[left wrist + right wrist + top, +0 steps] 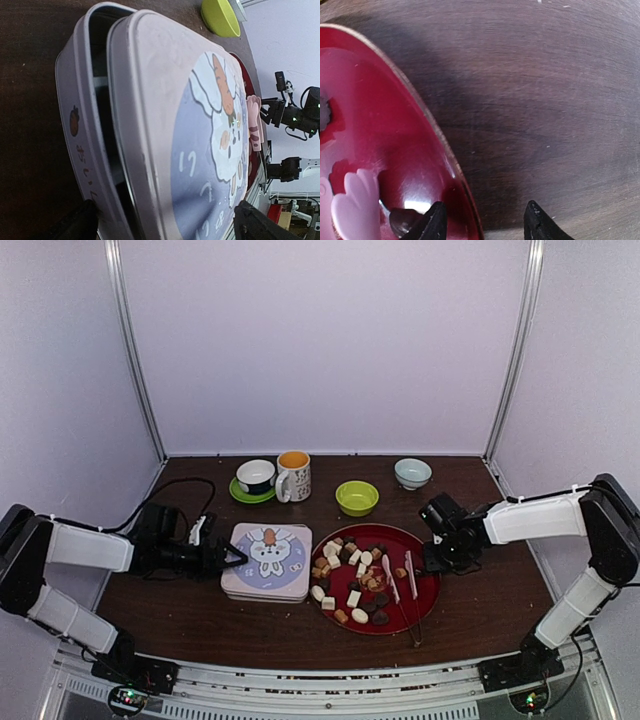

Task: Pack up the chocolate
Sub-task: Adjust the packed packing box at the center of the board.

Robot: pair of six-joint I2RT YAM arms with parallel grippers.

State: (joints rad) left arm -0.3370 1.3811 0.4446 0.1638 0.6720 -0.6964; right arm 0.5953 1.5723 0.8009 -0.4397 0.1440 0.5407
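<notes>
1. Progress: barely begun; all the chocolate [352, 580] lies loose on the red plate [398, 531] at centre right of the top view; none shows in the tin [267, 562] to its left.
2. Tin: the lid [165, 110] sits skewed on the base, with a dark gap at upper left of the left wrist view; the tin remains to be opened fully and every piece moved over.
3. Left gripper [236, 558]: fingers spread wide at the tin's left edge; contact cannot be told; the chocolate lies well apart, beyond the tin.
4. Right gripper [428, 558]: jaws released, holding nothing, straddling the plate's right rim; a dark piece [402, 220] lies just beside the inner fingertip, the pink tongs [398, 578] close by.
</notes>
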